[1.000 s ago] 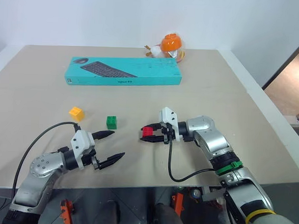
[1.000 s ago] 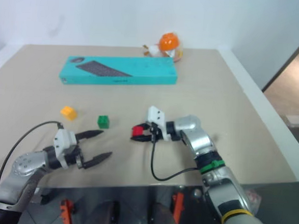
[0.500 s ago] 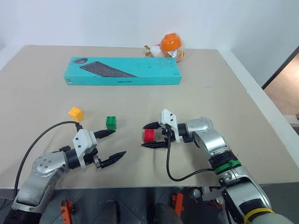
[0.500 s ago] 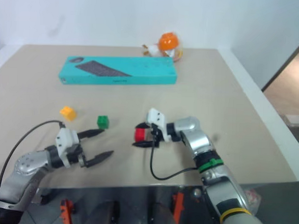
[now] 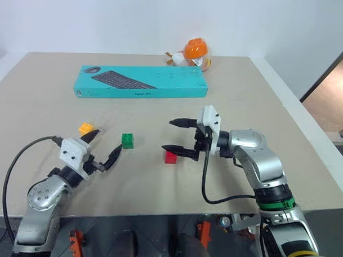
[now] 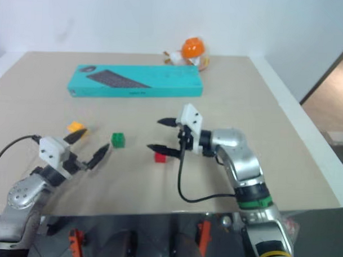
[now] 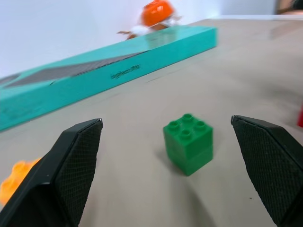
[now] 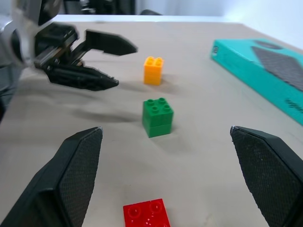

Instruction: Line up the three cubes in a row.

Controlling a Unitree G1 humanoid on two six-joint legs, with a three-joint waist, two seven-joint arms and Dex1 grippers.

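Three cubes (image 5: 127, 140) on table, right gripper (image 5: 178, 136) jaws apart above red

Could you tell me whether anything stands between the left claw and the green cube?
Nothing visible does. The left claw is open and faces the green cube across bare table; the yellow cube sits off to one side of that path.

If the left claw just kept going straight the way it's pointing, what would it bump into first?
Most likely the green cube: it sits centred between the open fingers of the left gripper, a little ahead. Beyond it lies the teal box. Depth is hard to judge, and the gripper may pass just over the cube.
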